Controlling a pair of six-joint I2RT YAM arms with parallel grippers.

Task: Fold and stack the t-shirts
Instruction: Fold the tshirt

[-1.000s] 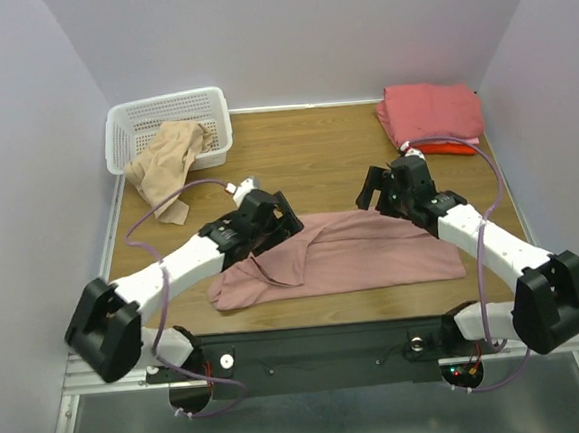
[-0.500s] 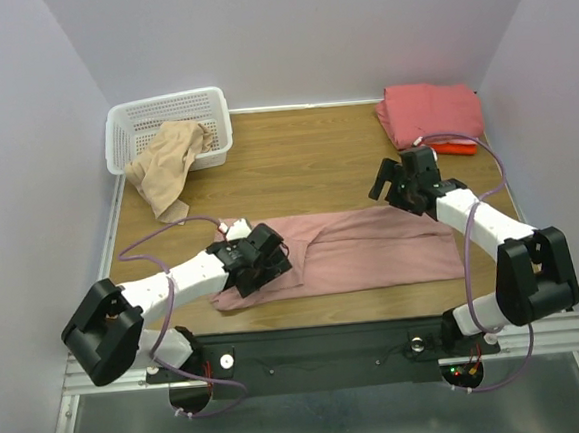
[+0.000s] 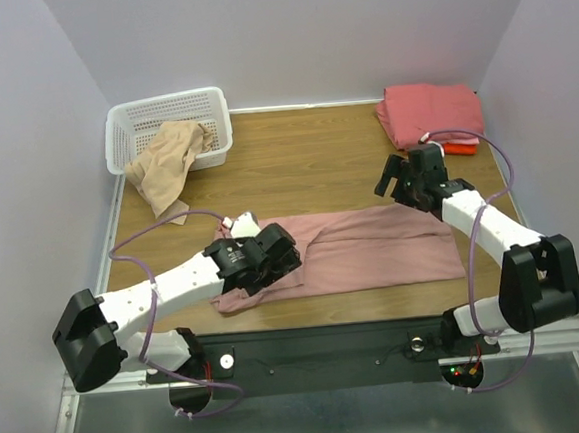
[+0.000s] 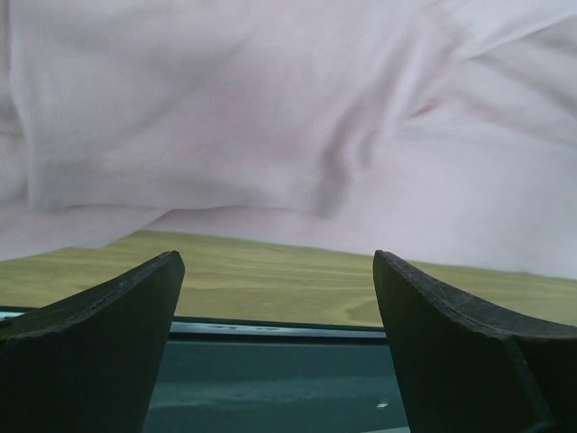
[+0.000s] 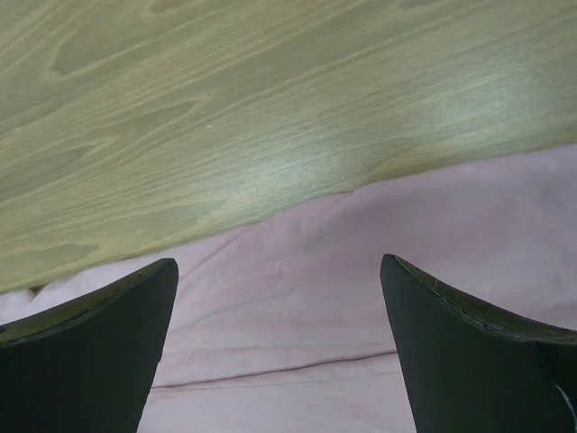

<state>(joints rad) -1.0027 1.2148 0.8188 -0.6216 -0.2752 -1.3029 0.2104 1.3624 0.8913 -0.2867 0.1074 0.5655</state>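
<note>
A dusty-pink t-shirt (image 3: 372, 250) lies folded into a long band across the near middle of the table. It fills the top of the left wrist view (image 4: 288, 117) and the bottom of the right wrist view (image 5: 297, 325). My left gripper (image 3: 259, 271) is open and empty over the shirt's left end, at the table's front edge. My right gripper (image 3: 399, 183) is open and empty just above the shirt's far right edge. A beige t-shirt (image 3: 170, 161) hangs out of the basket. A folded salmon-pink t-shirt (image 3: 432, 110) lies on an orange-red one (image 3: 457, 147) at the back right.
A white lattice basket (image 3: 172, 120) stands at the back left. The wooden table (image 3: 296, 166) has side walls close on both sides. A metal rail (image 3: 309, 330) runs along the front edge.
The left gripper has shifted slightly right over the shirt's left end. The right gripper has moved back and up from the shirt's far edge. The shirt lies as before.
</note>
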